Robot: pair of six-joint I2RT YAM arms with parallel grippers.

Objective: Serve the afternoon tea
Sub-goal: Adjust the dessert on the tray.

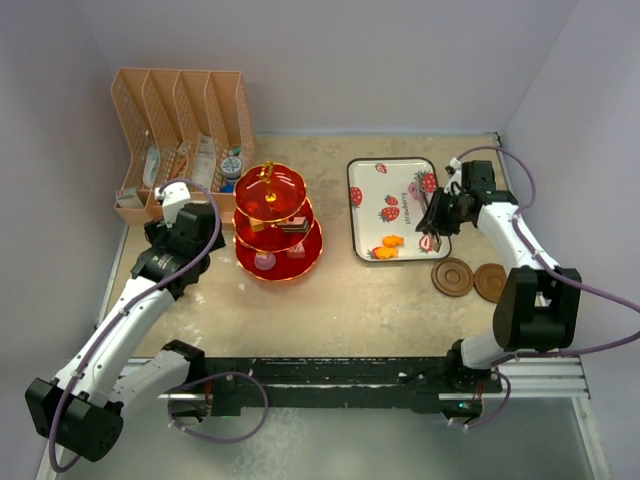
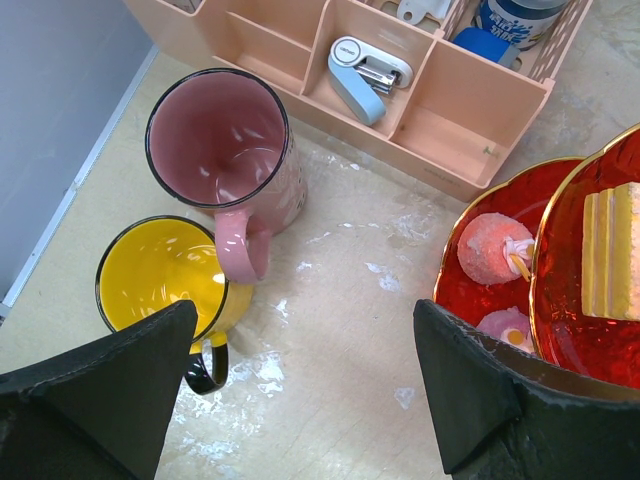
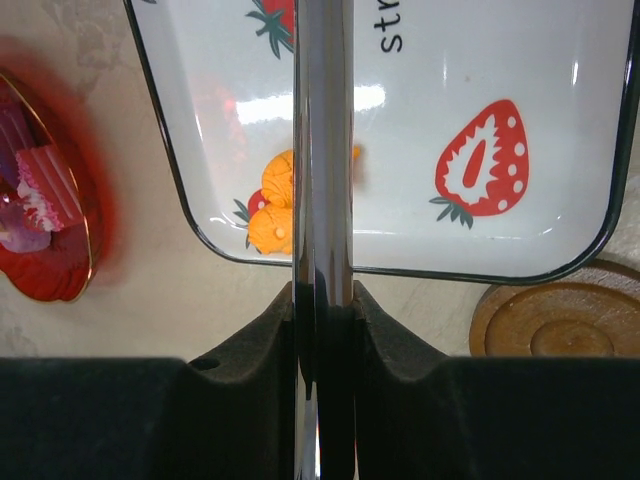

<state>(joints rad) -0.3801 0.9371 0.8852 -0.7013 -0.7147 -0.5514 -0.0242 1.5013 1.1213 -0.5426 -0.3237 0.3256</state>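
Both the pink mug [image 2: 220, 140] and yellow mug [image 2: 160, 275] stand by the left edge of the table [image 1: 350, 300] beneath my wide-open, empty left gripper [image 2: 305, 350], while my right gripper [image 3: 322, 300] pinches the tongs [image 3: 322, 150] over the tray's [image 3: 540, 80] orange sweets [image 3: 275, 205], presumably to load the stand [image 1: 272, 215].

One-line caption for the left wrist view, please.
Open left gripper hovers between the pink mug and yellow mug and the red tiered stand, peach organizer behind.

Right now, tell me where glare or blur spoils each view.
Right wrist: the tongs are close and blurred, lamp glare sits on the tray, the stand is soft. Left wrist: sharp, small glints inside the pink mug. Top external: evenly lit, no strong glare.
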